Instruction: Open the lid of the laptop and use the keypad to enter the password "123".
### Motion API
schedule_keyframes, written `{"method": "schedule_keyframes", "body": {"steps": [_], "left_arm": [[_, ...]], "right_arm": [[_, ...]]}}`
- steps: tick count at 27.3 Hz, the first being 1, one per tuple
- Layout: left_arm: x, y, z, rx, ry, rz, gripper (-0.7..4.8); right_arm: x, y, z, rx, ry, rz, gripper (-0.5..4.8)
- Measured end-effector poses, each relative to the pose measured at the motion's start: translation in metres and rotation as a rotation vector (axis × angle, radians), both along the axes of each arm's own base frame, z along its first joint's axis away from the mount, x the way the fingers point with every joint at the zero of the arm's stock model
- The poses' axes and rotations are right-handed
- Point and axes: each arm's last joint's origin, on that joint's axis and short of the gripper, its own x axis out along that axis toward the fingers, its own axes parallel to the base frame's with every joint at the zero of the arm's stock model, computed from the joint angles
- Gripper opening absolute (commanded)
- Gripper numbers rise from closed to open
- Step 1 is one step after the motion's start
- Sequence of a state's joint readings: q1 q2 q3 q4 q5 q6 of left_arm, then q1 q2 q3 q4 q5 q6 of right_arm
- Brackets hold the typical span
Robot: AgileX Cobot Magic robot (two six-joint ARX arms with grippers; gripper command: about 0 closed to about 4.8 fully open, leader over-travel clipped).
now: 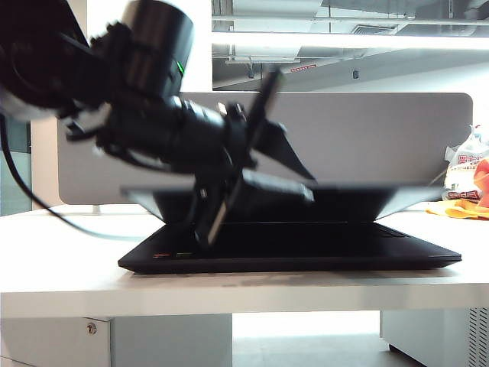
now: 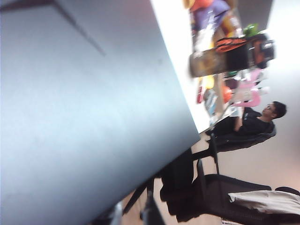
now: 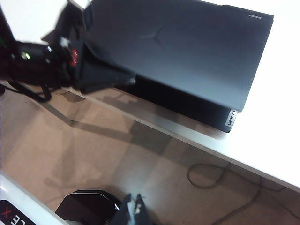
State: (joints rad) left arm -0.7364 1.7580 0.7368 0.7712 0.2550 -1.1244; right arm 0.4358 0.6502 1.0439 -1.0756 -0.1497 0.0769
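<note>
White table [image 1: 61, 252] | grey divider board [image 1: 382, 145] behind laptop [image 1: 306, 256] | left gripper [image 1: 256, 172] clamps half-raised lid [image 3: 187, 51] | right gripper shut, empty

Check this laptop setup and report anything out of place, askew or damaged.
Nothing stands out. The laptop sits flat on the table with its lid partly raised by the left gripper at the front edge. The right gripper hangs clear of the table.

Lid [image 1: 359, 200] stands partly raised, leaving a narrow wedge over the laptop [image 1: 306, 256] deck. Left gripper [image 1: 229, 195] occupies the wedge's middle. Grey divider board [image 1: 382, 138] closes off the rear. Front table [image 1: 69, 283] edge is unobstructed.
</note>
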Motion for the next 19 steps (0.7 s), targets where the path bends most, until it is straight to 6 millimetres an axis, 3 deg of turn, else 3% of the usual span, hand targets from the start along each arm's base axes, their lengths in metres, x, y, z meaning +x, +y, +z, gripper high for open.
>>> {"method": "schedule_keyframes", "body": {"steps": [6,13,19], "left_arm": [[0.007,0.012,0.011,0.021,-0.057,0.011,0.57],[0.035,0.003,0.064,0.035,-0.219,0.006,0.57],[0.047,0.001,0.082,0.057,-0.247,0.018,0.57]], "right_arm": [[0.0,-0.001,0.0,-0.013,-0.006,-0.018,-0.05],[0.0,-0.001,0.0,-0.014,-0.005,-0.018,-0.05],[-0.001,-0.001,-0.001,-0.02,0.008,-0.018,-0.05]]}}
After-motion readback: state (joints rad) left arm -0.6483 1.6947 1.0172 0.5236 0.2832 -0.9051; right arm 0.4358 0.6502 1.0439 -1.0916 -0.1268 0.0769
